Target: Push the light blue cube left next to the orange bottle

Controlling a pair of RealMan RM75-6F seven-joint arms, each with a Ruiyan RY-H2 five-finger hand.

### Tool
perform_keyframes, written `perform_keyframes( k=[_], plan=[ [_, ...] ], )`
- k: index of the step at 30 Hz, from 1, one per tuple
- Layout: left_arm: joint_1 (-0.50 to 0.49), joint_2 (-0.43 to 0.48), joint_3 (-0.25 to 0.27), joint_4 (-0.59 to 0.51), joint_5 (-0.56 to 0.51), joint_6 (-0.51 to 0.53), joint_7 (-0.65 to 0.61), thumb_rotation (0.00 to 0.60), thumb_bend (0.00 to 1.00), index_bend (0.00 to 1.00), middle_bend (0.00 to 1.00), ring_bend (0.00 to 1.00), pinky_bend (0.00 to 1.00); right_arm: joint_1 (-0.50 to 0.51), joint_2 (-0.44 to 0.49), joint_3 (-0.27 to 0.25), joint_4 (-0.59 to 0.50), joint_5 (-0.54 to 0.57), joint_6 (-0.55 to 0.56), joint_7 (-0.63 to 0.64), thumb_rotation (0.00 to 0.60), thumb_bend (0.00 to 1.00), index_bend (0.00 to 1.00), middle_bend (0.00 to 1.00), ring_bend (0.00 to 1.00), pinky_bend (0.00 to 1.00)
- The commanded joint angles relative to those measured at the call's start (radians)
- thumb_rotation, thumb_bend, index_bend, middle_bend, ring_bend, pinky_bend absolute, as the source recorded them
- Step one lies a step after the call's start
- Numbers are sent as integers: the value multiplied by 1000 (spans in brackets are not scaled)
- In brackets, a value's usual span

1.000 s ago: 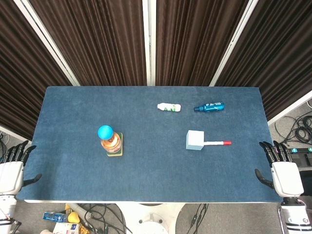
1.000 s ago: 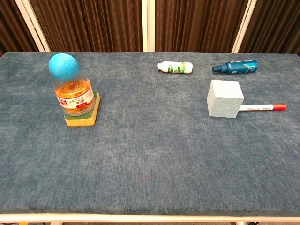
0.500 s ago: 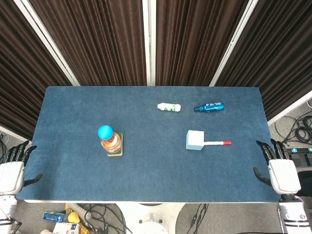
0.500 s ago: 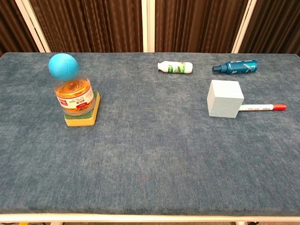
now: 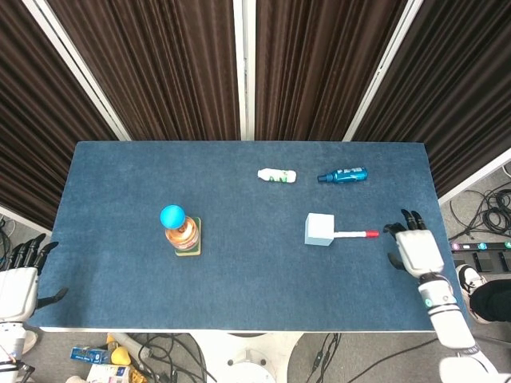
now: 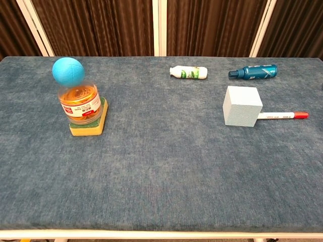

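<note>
The light blue cube (image 5: 319,229) (image 6: 242,106) sits right of the table's middle. A red-capped marker (image 5: 356,234) (image 6: 282,115) lies against its right side. The orange bottle (image 5: 181,231) (image 6: 78,103) with a blue ball on top stands on a yellow-green sponge (image 5: 190,249) (image 6: 90,126) at the left. My right hand (image 5: 415,249) hovers over the table's right edge, right of the marker, fingers spread and empty. My left hand (image 5: 20,283) hangs off the front left corner, open. The chest view shows neither hand.
A white bottle (image 5: 277,175) (image 6: 189,72) and a teal bottle (image 5: 342,175) (image 6: 254,72) lie on their sides at the back. The blue cloth-covered table (image 5: 120,183) (image 6: 161,171) stretches bare between cube and orange bottle. Dark curtains hang behind.
My right hand has moved down and left from beside the front right corner to over the table's right edge. The left hand and all objects have stayed put.
</note>
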Motion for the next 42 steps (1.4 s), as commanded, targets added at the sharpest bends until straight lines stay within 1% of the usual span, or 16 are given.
perform_keyframes(
  k=[1, 4, 9, 17, 21, 26, 30, 42],
  plan=[
    [0, 2, 0, -3, -1, -1, -1, 600, 152, 216, 157, 97, 101, 68, -94, 13, 110, 45, -64, -39, 600, 221, 348, 336, 1, 14],
    [-1, 1, 0, -2, -3, -5, 1, 600, 153, 215, 157, 97, 101, 98, -150, 7, 180, 48, -80, -65, 600, 221, 388, 337, 1, 14],
    [-1, 2, 1, -4, -5, -8, -1, 600, 152, 216, 157, 97, 101, 136, -232, 4, 287, 60, -111, -69, 600, 222, 394, 345, 1, 14],
    [0, 0, 3, 0, -9, -14, 0, 600, 152, 215, 157, 97, 101, 171, -312, 6, 393, 68, -134, -36, 600, 222, 409, 401, 24, 14],
    [0, 1, 1, 1, -9, -14, 0, 600, 152, 215, 157, 97, 101, 182, -329, 6, 420, 71, -144, -24, 600, 237, 422, 437, 41, 14],
    [0, -1, 2, 4, -11, -15, -1, 600, 152, 216, 157, 97, 101, 189, -338, 3, 437, 68, -147, -12, 600, 240, 433, 445, 48, 15],
    [2, -4, 3, 9, -11, -15, -3, 600, 152, 216, 157, 97, 101, 192, -343, -1, 446, 68, -150, -8, 600, 275, 440, 449, 51, 15],
    [4, -5, 4, 15, -13, -17, -6, 600, 153, 216, 157, 97, 101, 201, -363, -12, 472, 65, -154, -3, 600, 275, 454, 466, 68, 19]
  ],
)
